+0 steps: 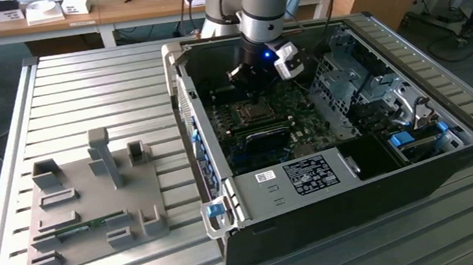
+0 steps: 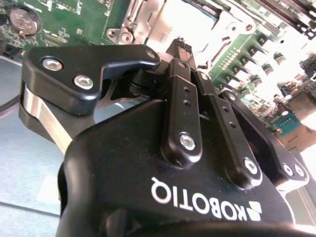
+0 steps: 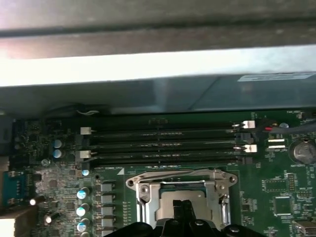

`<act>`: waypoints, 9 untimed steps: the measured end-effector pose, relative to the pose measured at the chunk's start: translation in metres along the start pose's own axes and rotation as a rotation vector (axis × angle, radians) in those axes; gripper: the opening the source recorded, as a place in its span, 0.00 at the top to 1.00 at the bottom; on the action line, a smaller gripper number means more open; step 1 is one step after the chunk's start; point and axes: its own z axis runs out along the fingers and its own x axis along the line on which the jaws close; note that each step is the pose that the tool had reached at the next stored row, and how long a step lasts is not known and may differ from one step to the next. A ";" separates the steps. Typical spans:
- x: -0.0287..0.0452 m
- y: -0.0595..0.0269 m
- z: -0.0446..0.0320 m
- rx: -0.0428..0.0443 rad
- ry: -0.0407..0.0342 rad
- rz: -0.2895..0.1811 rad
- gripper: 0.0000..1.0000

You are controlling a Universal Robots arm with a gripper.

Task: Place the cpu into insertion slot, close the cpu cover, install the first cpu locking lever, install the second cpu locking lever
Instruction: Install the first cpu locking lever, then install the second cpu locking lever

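Note:
My gripper (image 1: 255,95) hangs inside the open computer case, just above the cpu socket on the green motherboard (image 1: 306,129). In both wrist views its two black fingers (image 2: 183,98) are pressed together with nothing visible between them, and the tips (image 3: 183,203) are right over the socket. The cpu cover (image 3: 180,178), a silvery frame, lies flat on the socket. In its open centre shows the cpu (image 3: 167,210), a dull grey square. The cpu cover (image 2: 148,24) also gleams beyond the fingertips. I cannot make out how the locking levers stand.
Memory slots (image 3: 163,140) run alongside the socket, with the case wall (image 3: 158,64) beyond them. A drive cage (image 1: 362,88) fills the case toward the exterior view's right. A grey fixture plate (image 1: 92,211) lies on the slatted table (image 1: 93,87) at the exterior view's left.

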 end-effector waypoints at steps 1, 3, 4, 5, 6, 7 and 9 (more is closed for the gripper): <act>-0.0010 0.0000 0.0001 0.0000 0.0002 -0.001 0.89; -0.0012 0.0000 0.0001 -0.0001 0.0003 -0.001 0.89; -0.0012 0.0000 0.0001 -0.0001 0.0003 -0.001 0.89; -0.0015 0.0001 0.0001 -0.0001 0.0003 -0.001 0.89; -0.0018 0.0001 0.0001 0.0000 0.0003 -0.001 0.89; -0.0018 0.0001 0.0001 0.0000 0.0003 -0.001 0.89; -0.0018 0.0001 0.0001 0.0000 0.0003 -0.001 0.89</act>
